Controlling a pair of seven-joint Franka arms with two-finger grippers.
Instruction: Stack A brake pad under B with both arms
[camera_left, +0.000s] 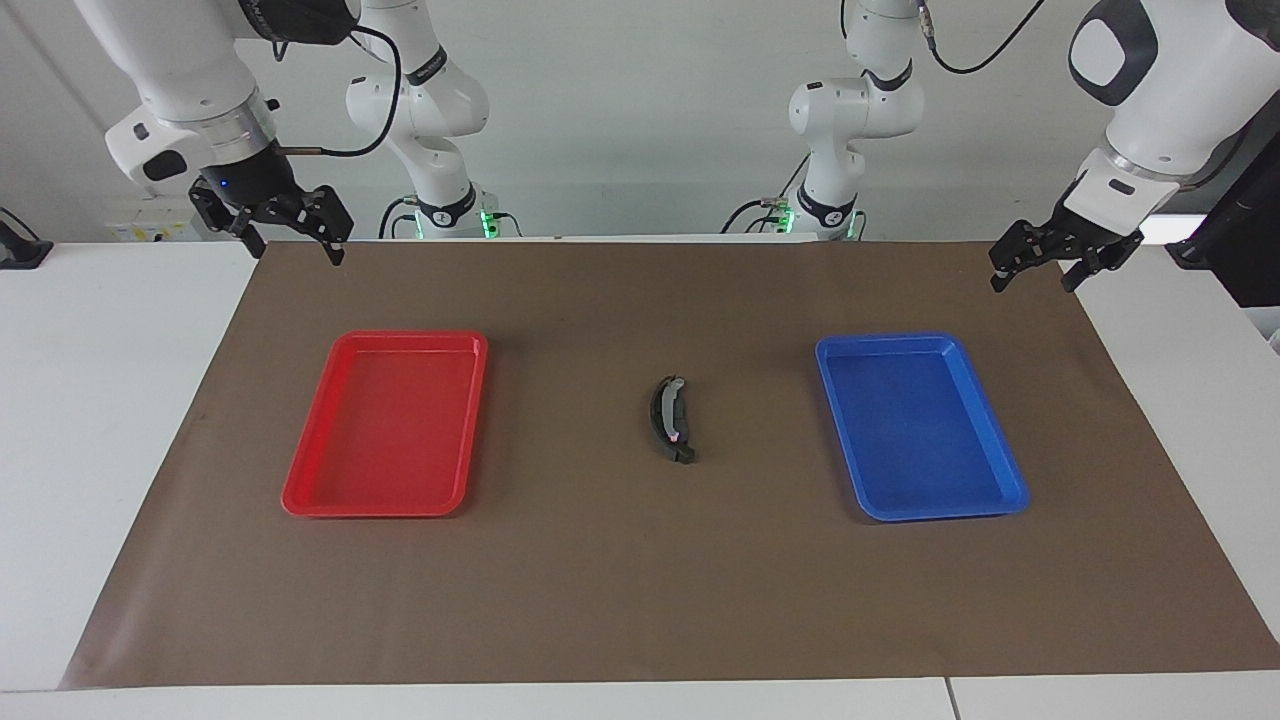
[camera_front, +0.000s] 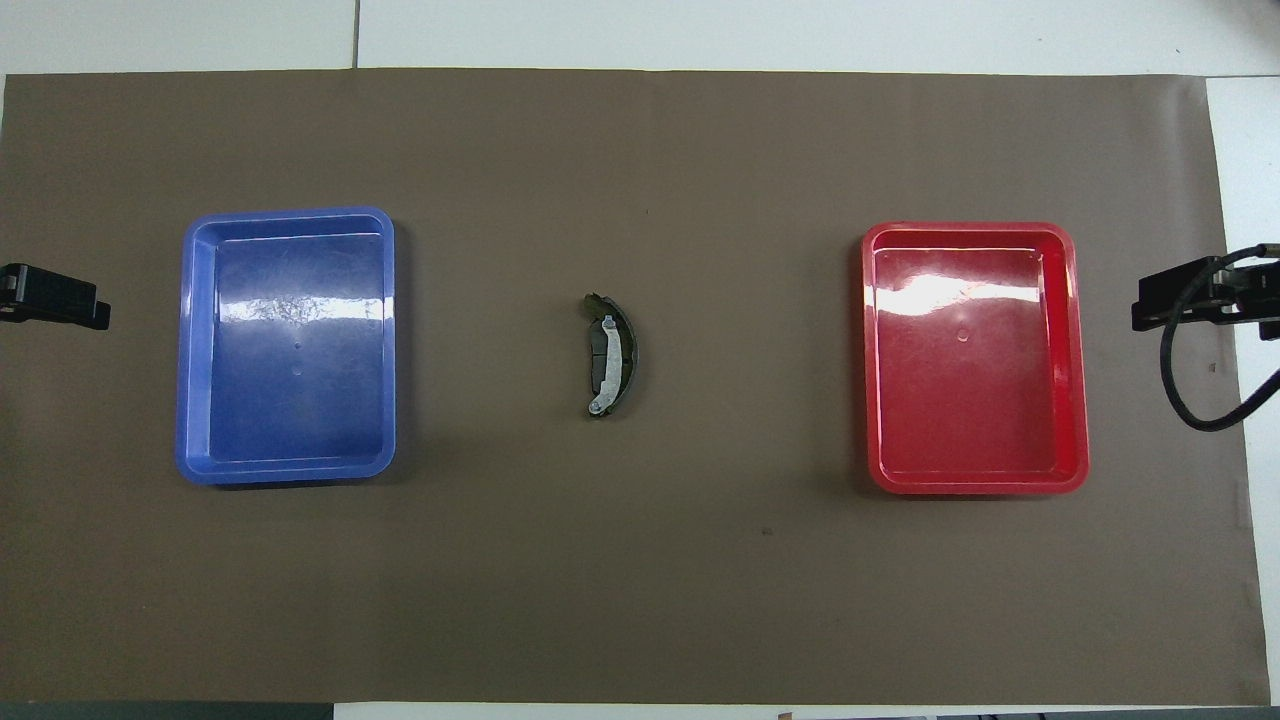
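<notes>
— B (camera_left: 668, 415) is where, and is the stack safe?

— Start with the brown mat (camera_left: 620, 600): it covers most of the table, and both arms wait high near the middles of its left and right edges. The right gripper (camera_left: 290, 228) hangs near the middle of the edge by the red tray (camera_left: 300, 480), fingers spread wide, holding nothing. The left gripper (camera_left: 1040, 262) hangs near the middle of the edge by the blue tray (camera_left: 1000, 470), also spread and empty.

— And the pieces?

— B lies on the mat midway between the two trays, well apart from both. The A brake pad (camera_front: 598, 345) shows as a dark oblong tucked against B's inner curve, under the light strip. How much of it is truly beneath B, I cannot tell.

— So what could go wrong?

— I'd judge the overlap thin. A curved piece resting on a short flat one may rock or slide off if a fingertip nudges it. A gripper coming down again could also drag the mat and shift both pieces.
</notes>
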